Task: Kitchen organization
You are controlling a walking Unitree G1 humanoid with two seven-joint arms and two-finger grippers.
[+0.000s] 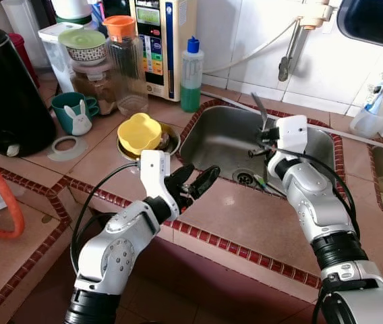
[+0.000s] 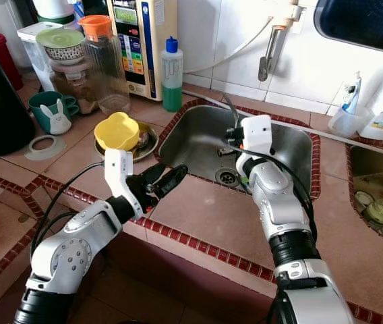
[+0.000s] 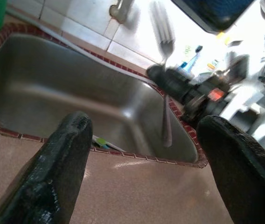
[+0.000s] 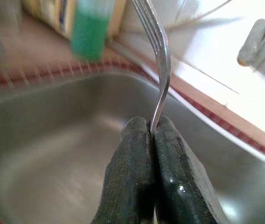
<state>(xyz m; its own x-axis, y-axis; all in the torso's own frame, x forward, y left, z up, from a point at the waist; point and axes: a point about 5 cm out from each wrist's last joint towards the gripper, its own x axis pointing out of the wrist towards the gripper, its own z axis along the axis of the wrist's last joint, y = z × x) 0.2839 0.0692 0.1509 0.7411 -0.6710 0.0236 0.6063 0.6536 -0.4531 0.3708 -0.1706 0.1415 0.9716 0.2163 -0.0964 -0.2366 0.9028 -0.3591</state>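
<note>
My right gripper (image 4: 152,128) was clamped tight on a fork (image 4: 156,51), tines up, above the steel sink (image 1: 222,138). My left gripper (image 1: 195,182) hovered spread wide and empty over the counter edge. By my reckoning, plenty remained: the fork needed a home, and the yellow bowl (image 1: 138,131) and bunny mug (image 1: 72,112) sat unsorted.

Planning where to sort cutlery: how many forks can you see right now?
1. A silver metal fork is held upright over the steel sink by the right gripper. Others may lie hidden in the basin.
</note>
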